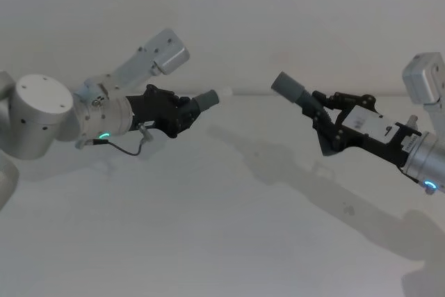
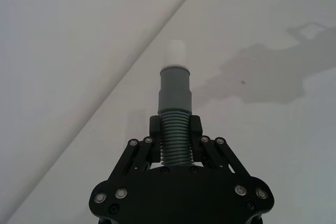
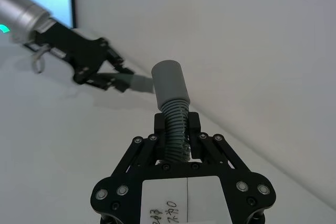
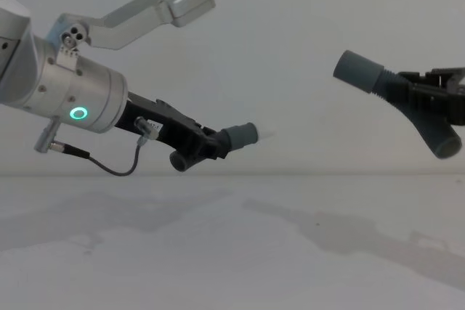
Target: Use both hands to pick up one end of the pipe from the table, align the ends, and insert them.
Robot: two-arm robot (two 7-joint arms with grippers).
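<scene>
the left hand [image 1: 184, 110] is clamped on the ribbed body of the shorter pipe piece [image 2: 175, 136], its fingers [image 2: 195, 128] pressing the ribs from either side just behind the cuff [image 1: 207, 99]. from that grip the smooth grey cuff sticks out toward the robot's right and ends in a narrower pale tip [image 2: 176, 52]. the piece is up in the air, clear of the counter [image 1: 208, 241]. a green ring light [image 4: 78, 113] glows on the silver wrist behind the hand.

the right hand [image 1: 321, 110] is likewise closed tight on the ribs of the longer pipe piece [image 3: 174, 116], just below its wider socket cuff [image 3: 169, 82]. that cuff points up and toward the robot's left, facing the other piece. in the chest view the piece's lower end [image 4: 441, 138] curves down below the hand.

the two cuffs are well apart, with open space between the pale tip and the socket. in the head view they sit at about the same height, each tilting upward toward the other, so they are not in one line. shadows [image 1: 278, 165] of both arms lie across the counter beneath them.
</scene>
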